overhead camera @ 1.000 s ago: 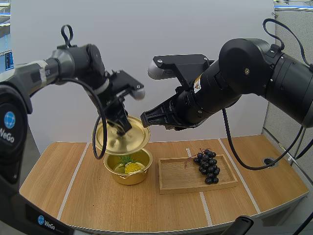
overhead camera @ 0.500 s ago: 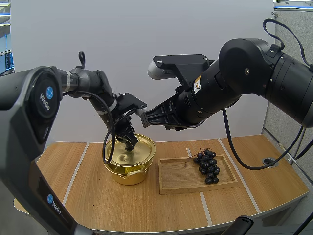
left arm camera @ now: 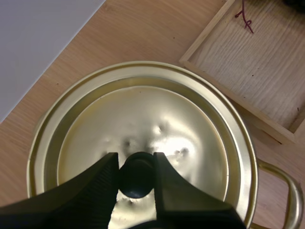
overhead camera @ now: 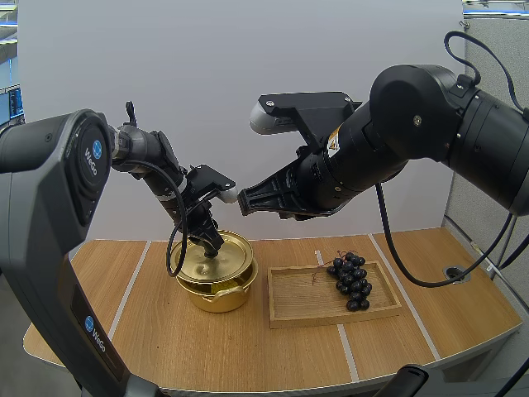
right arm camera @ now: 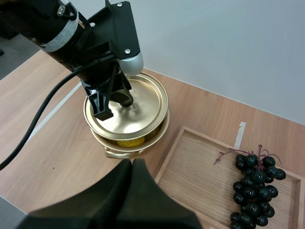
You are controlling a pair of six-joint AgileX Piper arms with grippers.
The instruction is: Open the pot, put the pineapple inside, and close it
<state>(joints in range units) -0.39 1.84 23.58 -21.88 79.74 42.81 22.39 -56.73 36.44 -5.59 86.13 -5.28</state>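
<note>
Pinching the black knob (left arm camera: 137, 174) between its tips, the left pincer (overhead camera: 211, 241) holds the golden lid (overhead camera: 225, 258) low over the pot (overhead camera: 216, 294). The grip on the centre probably serves to keep the lid level as it meets the rim. It is not seated yet: a gap on one side shows the yellow pineapple (right arm camera: 126, 141) already inside. The right pincer (overhead camera: 242, 201) hangs above with its fingers pressed together on nothing, apparently kept clear of the closing. Grapes (overhead camera: 350, 279) lie on the wooden tray (overhead camera: 302, 313) beside the pot on the tabletop (overhead camera: 165, 347).
</note>
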